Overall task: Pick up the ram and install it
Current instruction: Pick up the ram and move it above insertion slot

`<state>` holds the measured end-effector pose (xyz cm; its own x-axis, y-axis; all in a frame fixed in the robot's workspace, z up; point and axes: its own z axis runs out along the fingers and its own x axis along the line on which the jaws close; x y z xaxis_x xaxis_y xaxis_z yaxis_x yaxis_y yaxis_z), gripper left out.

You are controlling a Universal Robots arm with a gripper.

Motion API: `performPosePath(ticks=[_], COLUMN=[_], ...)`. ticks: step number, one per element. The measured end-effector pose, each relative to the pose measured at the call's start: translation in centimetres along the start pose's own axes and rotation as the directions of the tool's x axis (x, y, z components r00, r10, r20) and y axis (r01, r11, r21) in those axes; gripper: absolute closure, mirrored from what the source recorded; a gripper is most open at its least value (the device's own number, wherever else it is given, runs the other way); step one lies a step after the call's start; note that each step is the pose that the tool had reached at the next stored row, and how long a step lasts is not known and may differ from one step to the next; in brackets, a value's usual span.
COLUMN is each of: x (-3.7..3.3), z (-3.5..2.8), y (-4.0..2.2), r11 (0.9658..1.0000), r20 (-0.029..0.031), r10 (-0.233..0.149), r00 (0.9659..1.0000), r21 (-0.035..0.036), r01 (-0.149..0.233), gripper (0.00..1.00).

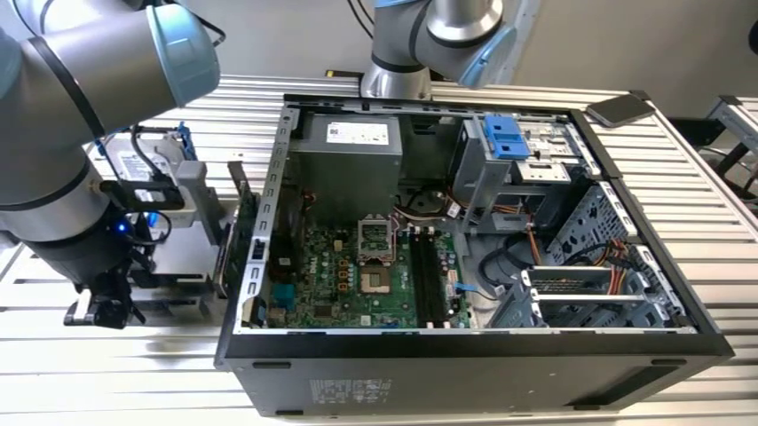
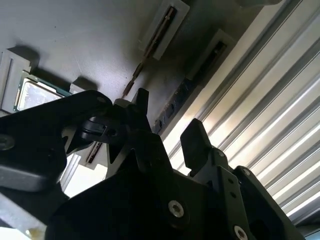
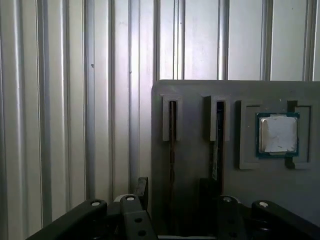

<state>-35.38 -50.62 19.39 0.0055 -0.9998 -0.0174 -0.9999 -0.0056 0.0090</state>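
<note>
You have an open case lying on the ribbed table, with its green motherboard facing up. Inside, your grey power supply sits against the case's far wall. A blue bracket is near the case's far corner, on the exterior view's right. A phone lies by the table's far edge. In the first wrist view you see a grey tray on the table, with a processor seated in a square recess.
</note>
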Motion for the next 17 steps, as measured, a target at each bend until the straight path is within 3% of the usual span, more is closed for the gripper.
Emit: performPosePath(ticks=[9,13,17], x=[0.0,-0.04,-0.16], z=[0.08,0.09,0.08], y=[0.0,0.0,-0.01], r11=[0.9999,0.9999,0.9999], r20=[0.0001,0.0054,0.0054], r10=[-0.012,-0.012,-0.012], r00=[0.9999,0.9999,0.9999], r21=[-0.0002,0.0001,0.0], r01=[0.012,0.012,0.012], gripper=[0.0,0.0,0.0])
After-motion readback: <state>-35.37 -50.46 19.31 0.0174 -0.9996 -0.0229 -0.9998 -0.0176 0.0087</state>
